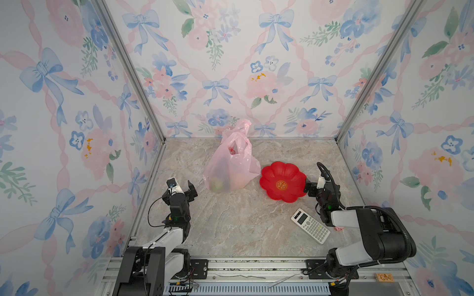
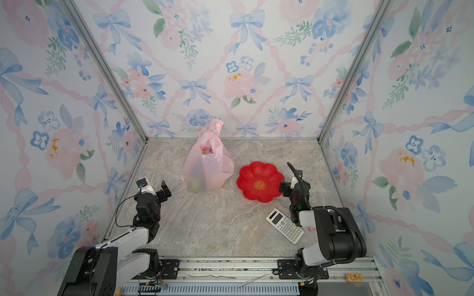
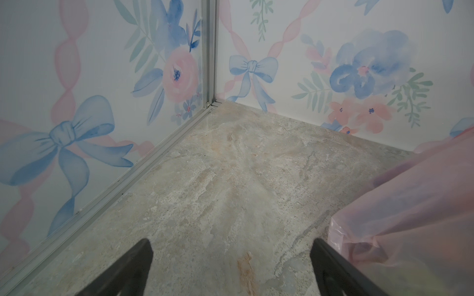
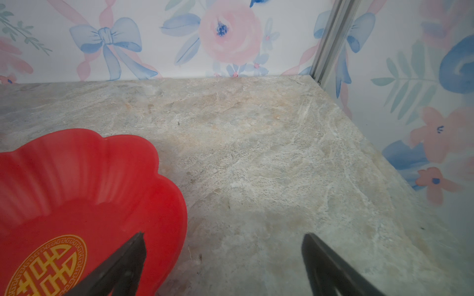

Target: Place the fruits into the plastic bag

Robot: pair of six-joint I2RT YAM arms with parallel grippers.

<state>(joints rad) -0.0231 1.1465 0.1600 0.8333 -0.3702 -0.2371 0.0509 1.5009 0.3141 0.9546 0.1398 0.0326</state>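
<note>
A marble-look table (image 1: 230, 230) stood inside flowered walls. Nearest, on the right, a calculator (image 1: 310, 225) lay flat. A tiny pink figure (image 1: 338, 228) sat just beside it, partly hidden under the right arm. Farther in, the left gripper (image 3: 230, 246) hung with its jaws spread wide and nothing between them, one finger close beside the bag (image 1: 230, 164). The right gripper (image 4: 223, 238) was likewise spread and empty, one finger over the rim of the red plate (image 1: 272, 174). Farthest, at centre, the bag stood slumped just left of the plate. The fruits (image 1: 218, 185) showed as blurred shapes through its lower part.
</note>
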